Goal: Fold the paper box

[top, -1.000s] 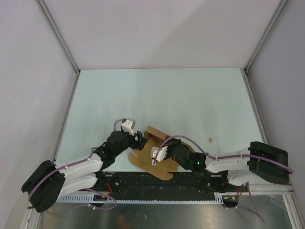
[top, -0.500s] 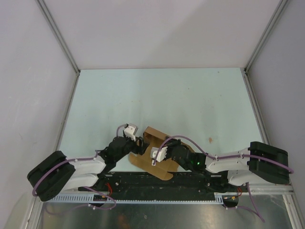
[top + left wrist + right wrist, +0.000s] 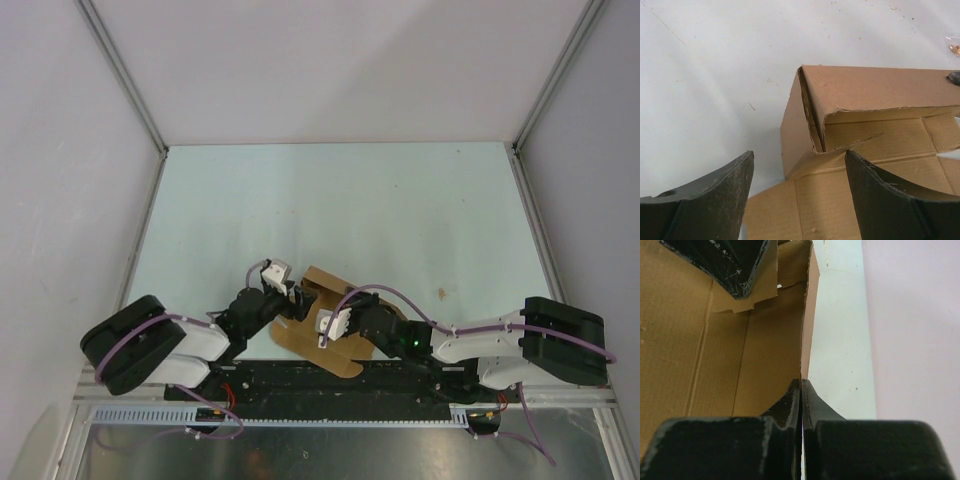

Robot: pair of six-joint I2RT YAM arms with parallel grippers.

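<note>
We find the right gripper (image 3: 801, 386) fully closed, its jaws pinching the thin edge of an upright wall of the paper box (image 3: 715, 350). The left gripper (image 3: 799, 162) is wide open and holds nothing; its jaws sit either side of an upright flap at the box's 9 o'clock corner. The box lies partly folded near the 6 o'clock edge of the table (image 3: 380, 210).

Pale green bench (image 3: 400, 200), lightly scuffed, with small brown specks (image 3: 441, 293) near its right side. Plain grey-lilac walls (image 3: 330, 70) enclose three sides; aluminium posts (image 3: 120, 70) mark the rear corners. Lighting even, diffuse
</note>
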